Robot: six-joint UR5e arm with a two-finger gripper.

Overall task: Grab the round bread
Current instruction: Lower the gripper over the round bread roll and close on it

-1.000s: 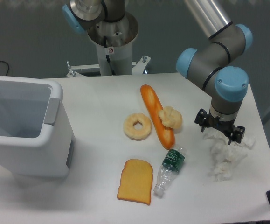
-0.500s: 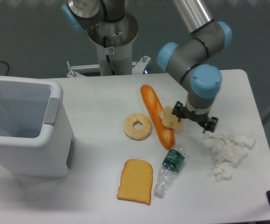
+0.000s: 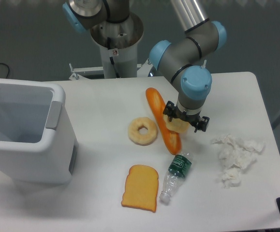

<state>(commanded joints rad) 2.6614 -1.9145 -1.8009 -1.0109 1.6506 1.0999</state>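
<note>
Tool over the round bread on a white desk

The tool [image 3: 185, 120] is hanging directly above the round bread [image 3: 178, 126]; it is wide open. The desk [image 3: 101, 104] is standing on a grey floor.

Arm bent over table, wrist pointing down, end effector [image 3: 185, 120] low, jaws wide open.

Bottle [image 3: 176, 169] green label, base sticker [image 3: 114, 51]: text illegible.

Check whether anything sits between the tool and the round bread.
Nothing visible does. The tool hangs right over the round bread, partly hiding it. The baguette touches the bun's left side, so a finger coming down there could strike it.
</note>
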